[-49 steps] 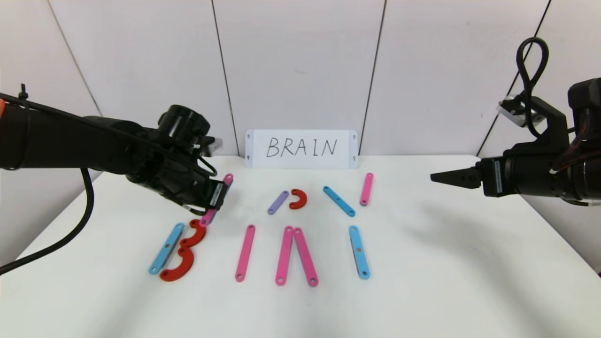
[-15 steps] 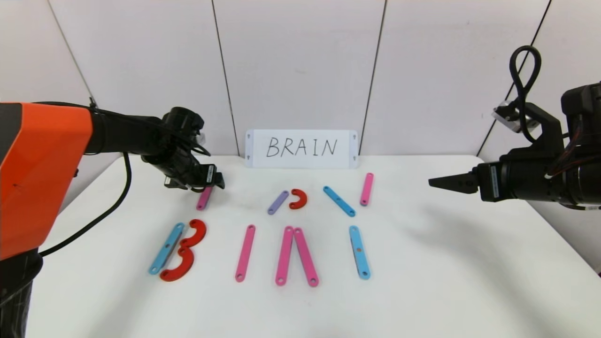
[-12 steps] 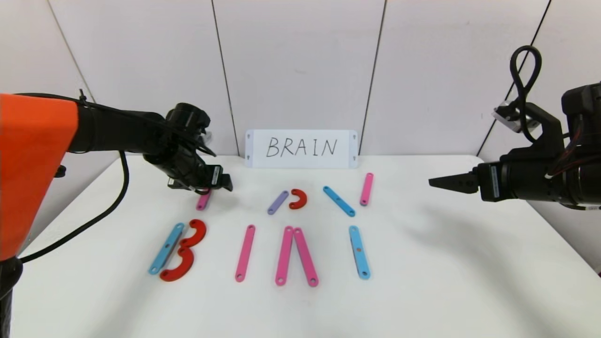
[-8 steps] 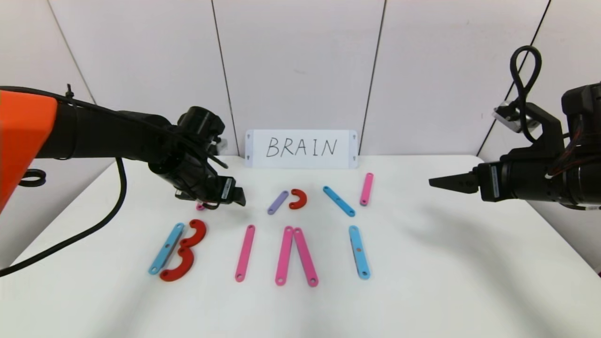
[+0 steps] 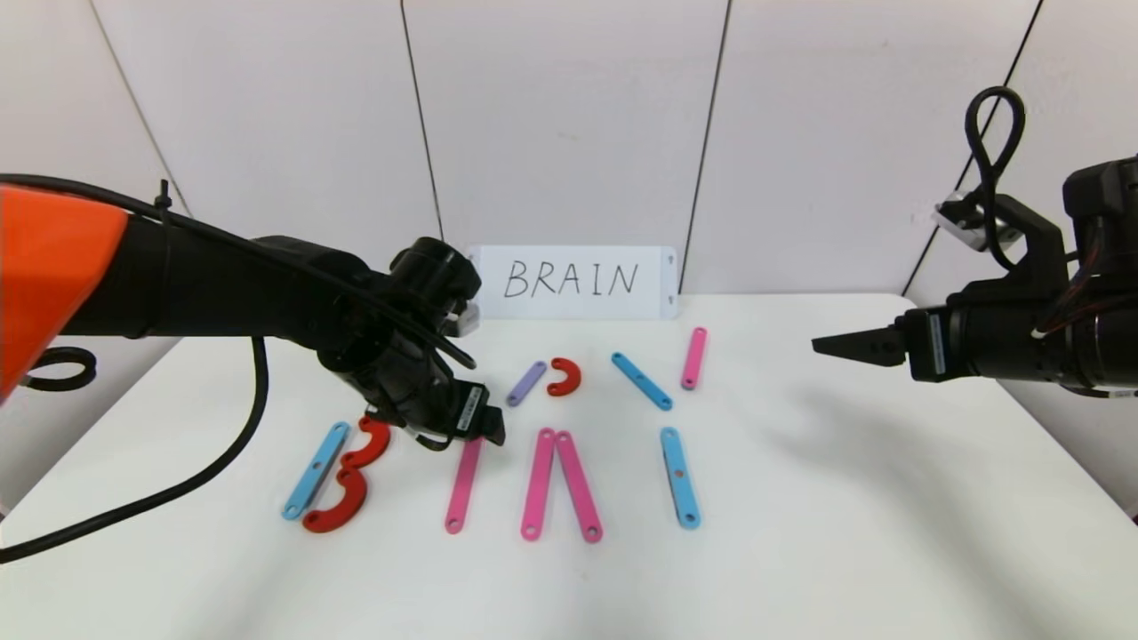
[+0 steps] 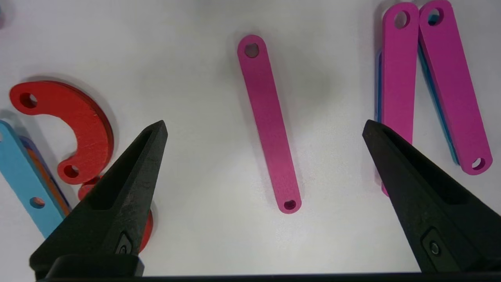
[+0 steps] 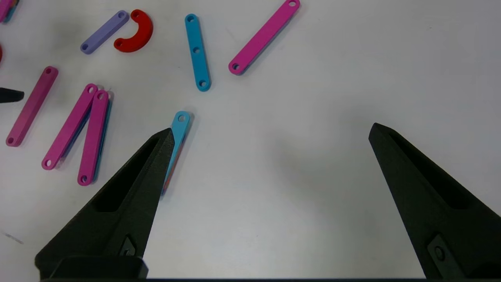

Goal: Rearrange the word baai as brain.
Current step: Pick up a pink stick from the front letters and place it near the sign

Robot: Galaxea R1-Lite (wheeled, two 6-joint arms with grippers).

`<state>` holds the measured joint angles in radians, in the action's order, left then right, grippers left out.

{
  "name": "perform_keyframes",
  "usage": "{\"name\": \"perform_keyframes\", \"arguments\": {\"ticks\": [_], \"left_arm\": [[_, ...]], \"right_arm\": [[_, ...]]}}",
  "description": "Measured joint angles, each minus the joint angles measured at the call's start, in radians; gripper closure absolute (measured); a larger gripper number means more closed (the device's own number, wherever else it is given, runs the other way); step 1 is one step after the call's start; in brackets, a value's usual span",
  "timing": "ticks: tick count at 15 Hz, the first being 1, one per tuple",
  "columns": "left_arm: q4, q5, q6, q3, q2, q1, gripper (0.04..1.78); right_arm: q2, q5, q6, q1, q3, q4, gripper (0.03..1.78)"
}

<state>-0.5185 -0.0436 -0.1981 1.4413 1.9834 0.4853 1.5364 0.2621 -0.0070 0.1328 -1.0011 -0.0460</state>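
Roughly a fifth done, by the look of it: B finished at the row's near-left end, blue bar [image 5: 315, 470] with two red arcs [image 5: 354, 475] stacked against it. Next along, a lone pink bar [image 6: 269, 123] as the stem of an R, still lacking its bowl and leg. Beyond that, two pink bars [image 5: 558, 483] leaning together at the far tips as an A without a visible crossbar, though blue edges peeking from under them in the left wrist view hint at a piece beneath. Then a single blue bar [image 5: 680, 476] for I. No N yet. Left gripper [image 6: 264, 129] hovering low, spread wide, holding nothing, straddling the lone pink bar, with the B's arcs just outside one finger and the A's bars just outside the other. Farther back from that claw, toward the BRAIN card [image 5: 571, 282]: purple bar [image 5: 526, 383] and small red arc [image 5: 564, 377] nearly touching, likely the R's missing parts; past them a loose blue bar [image 5: 641, 380] and pink bar [image 5: 693, 357], probable stock for N. Right gripper [image 7: 270, 133] parked high to the right, wide apart, empty, well clear of the letters. Nothing blocking; only tight spacing beside the B and A, so risk of nudging either while closing.
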Motion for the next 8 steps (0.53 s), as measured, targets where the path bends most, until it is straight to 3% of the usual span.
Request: {"name": "perform_keyframes", "arguments": {"ticks": [8], "left_arm": [[-0.014,-0.032,-0.011,-0.014,0.058,0.015,0.07]], "right_arm": [[0.0,-0.001,0.0,0.0,0.002,0.0,0.07]]}}
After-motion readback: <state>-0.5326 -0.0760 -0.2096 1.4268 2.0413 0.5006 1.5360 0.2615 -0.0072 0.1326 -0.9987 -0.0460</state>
